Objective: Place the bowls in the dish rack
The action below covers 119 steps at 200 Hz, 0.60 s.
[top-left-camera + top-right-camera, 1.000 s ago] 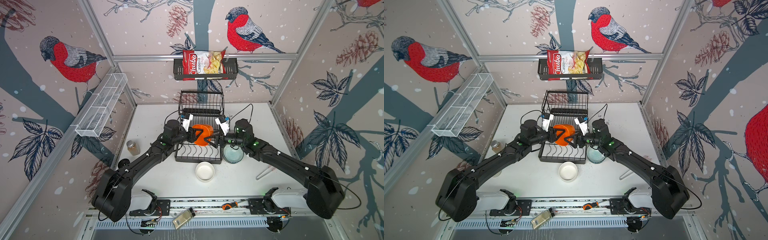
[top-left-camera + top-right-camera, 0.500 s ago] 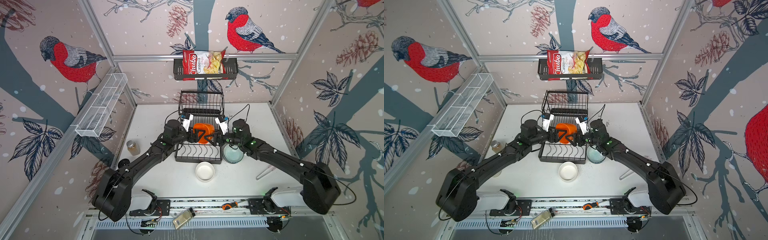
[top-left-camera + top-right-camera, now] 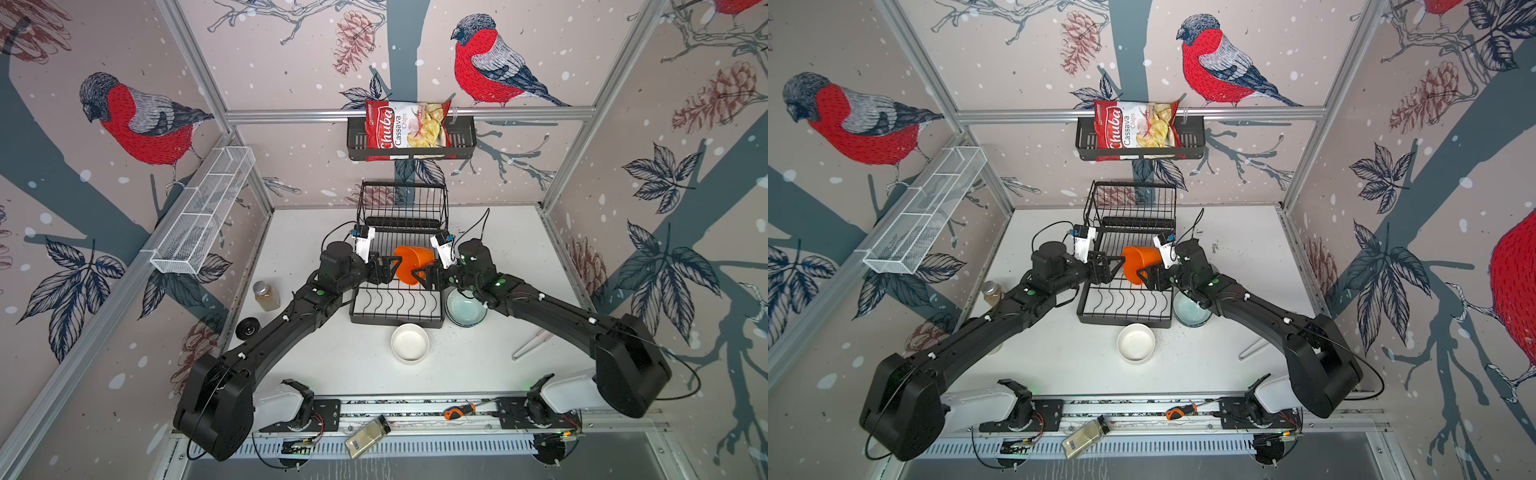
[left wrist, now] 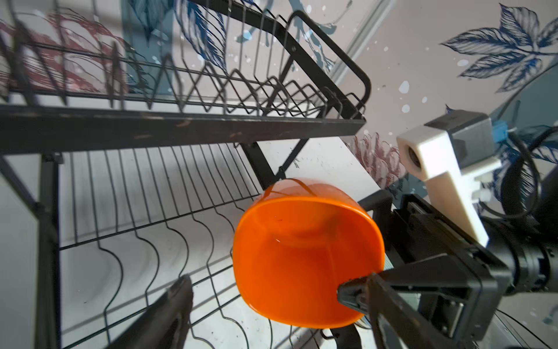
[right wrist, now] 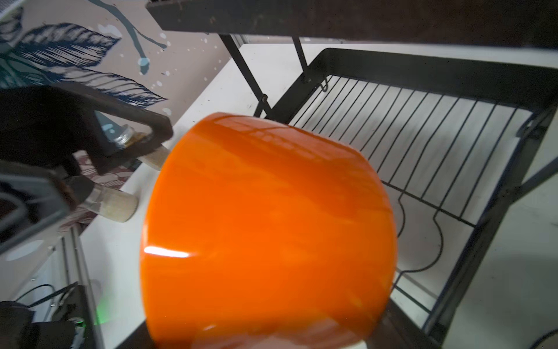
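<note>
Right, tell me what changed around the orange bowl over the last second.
The left gripper opened its jaws and let go of the orange bowl, which both grippers had been holding. The right gripper kept its grip, and the bowl stayed tilted at about the same spot over the lower grid of the dish rack. The white bowl and the mint-green bowl on the table did not move.

Straight ahead of my left claw (image 3: 390,269) and right claw (image 3: 422,278), a red-and-white cassava chips bag (image 3: 405,126) sits in a black slotted wall shelf (image 3: 462,135). Well out from my left claw hangs a long white mesh trough (image 3: 203,216), and nearer stands a lidded glass jar of brown contents (image 3: 266,296). Back behind my right claw lies an orange-handled screwdriver (image 3: 457,411).
</note>
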{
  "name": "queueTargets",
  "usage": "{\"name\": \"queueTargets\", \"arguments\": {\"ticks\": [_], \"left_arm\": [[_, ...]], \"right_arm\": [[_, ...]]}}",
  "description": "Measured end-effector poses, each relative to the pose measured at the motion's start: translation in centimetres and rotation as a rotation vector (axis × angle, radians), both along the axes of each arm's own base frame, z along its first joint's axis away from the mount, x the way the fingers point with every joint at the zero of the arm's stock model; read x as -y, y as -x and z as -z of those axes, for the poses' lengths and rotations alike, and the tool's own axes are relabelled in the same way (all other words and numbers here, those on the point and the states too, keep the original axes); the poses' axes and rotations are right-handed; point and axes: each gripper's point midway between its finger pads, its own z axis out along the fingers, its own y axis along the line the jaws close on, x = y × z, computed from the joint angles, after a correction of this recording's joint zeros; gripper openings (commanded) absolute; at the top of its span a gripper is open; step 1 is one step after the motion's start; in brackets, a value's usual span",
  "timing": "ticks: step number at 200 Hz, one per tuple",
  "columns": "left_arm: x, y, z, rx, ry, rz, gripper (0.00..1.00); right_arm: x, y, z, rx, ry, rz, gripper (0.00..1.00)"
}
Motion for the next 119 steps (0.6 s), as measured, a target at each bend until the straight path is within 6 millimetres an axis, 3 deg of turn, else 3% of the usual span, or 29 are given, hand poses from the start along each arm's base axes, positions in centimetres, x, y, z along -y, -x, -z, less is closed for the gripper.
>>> {"name": "queueTargets", "arguments": {"ticks": [119], "left_arm": [[-3.9, -0.7, 2.3, -0.04, -0.056, -0.209, 0.89]], "right_arm": [[-1.8, -1.4, 3.0, 0.136, 0.26, 0.069, 0.76]]}}
